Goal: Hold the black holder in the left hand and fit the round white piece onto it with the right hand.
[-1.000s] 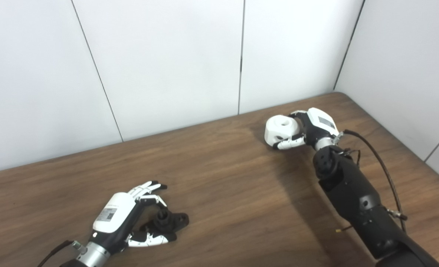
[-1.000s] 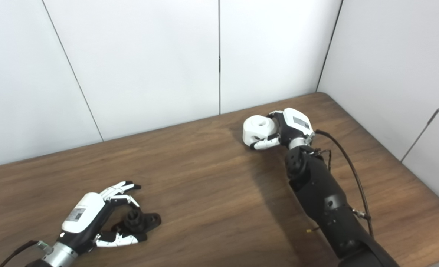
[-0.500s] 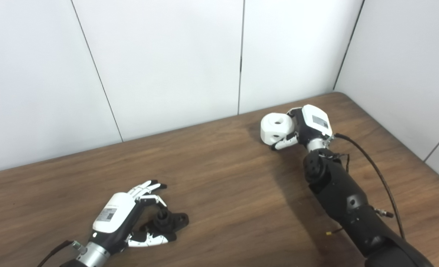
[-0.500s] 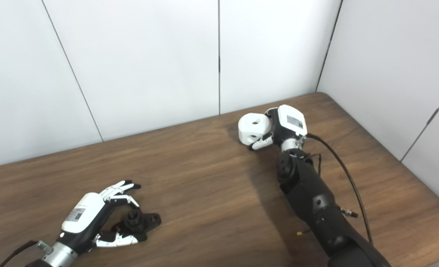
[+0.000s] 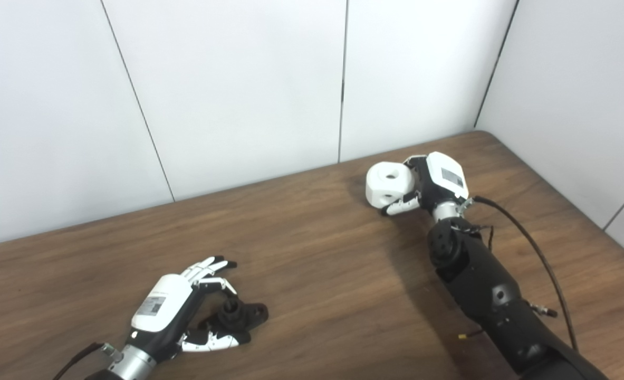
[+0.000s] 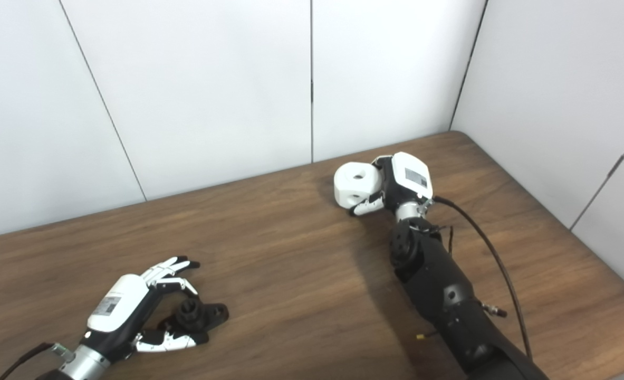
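R hand (image 5: 432,182) is wrapped round the round white piece (image 5: 390,183), resting on the table (image 5: 317,253) at the far R side, its bore facing up and toward us. L hand (image 5: 177,311) lies low at the near L, fingers spread and curled loosely about the black holder (image 5: 238,314), which sits on the wood; it's not gripped as far as I can see. To do this well, L should close firmly and raise the holder w/ its post upright before R brings the piece across, bore lined up over the post. Hard to make out: whether L's thumb touches the holder, the holder's exact shape, and R's fingers behind the piece.
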